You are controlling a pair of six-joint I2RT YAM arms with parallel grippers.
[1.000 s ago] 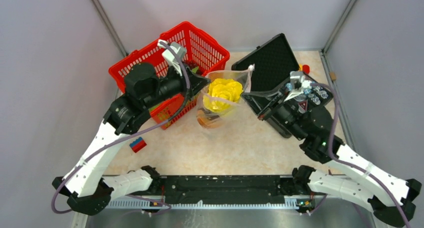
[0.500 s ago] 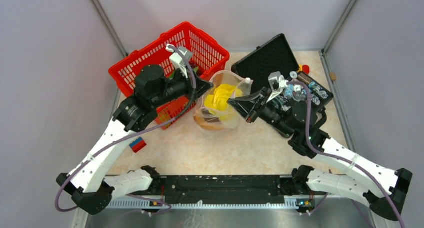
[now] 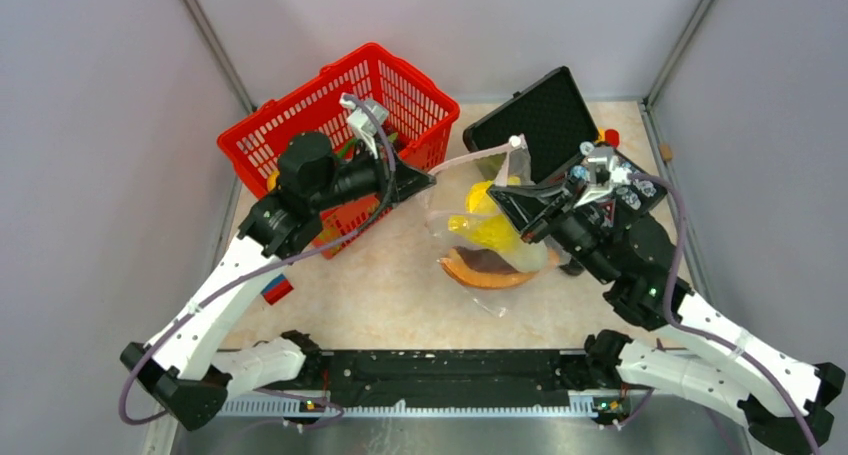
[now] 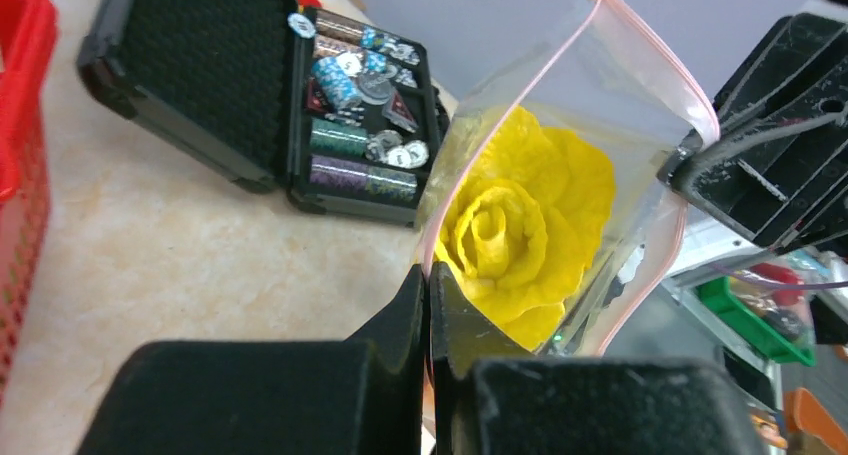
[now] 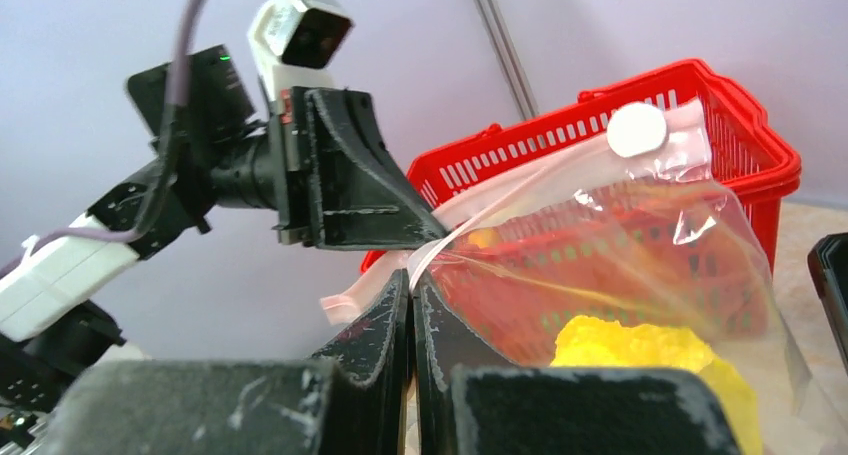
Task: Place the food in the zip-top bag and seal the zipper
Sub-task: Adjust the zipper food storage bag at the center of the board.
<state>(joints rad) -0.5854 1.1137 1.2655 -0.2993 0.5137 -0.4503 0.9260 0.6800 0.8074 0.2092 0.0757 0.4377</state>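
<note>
Above the beige table (image 3: pixel 380 275), between the red mesh plastic basket (image 3: pixel 300 105) and the open black hard case (image 3: pixel 540 115), the crinkly clear plastic zip-top bag (image 3: pixel 450 210) is hanging from both grippers. Its mouth is facing up and toward the far side, while its belly is sagging toward the near edge. The narrow pale pink zipper strip (image 3: pixel 470 158) is running roughly left to right, from the left gripper (image 3: pixel 428 178) out to a round white tab (image 3: pixel 515 142) beside the case lid.

The left gripper is pinching the strip with its fingers pressed together. The right gripper (image 3: pixel 498 197) is likewise clamping the strip on the opposite side of the mouth.

From overhead, a ruffled yellow plastic toy food (image 3: pixel 488 225) is showing through the film, and an orange curved toy piece (image 3: pixel 490 272) is lying lowest in the bag with something dark on top. A small red-and-blue block (image 3: pixel 276 289) is sitting on the table near the left arm.

Only the left wrist view is looking into the mouth. There the two pink edges are standing apart in a loop, so the zipper is unsealed, and poker chips (image 4: pixel 355 75) are filling the case's tray. The right wrist view is showing the wrinkled, glossy film from the side, with the basket's red showing through it.
</note>
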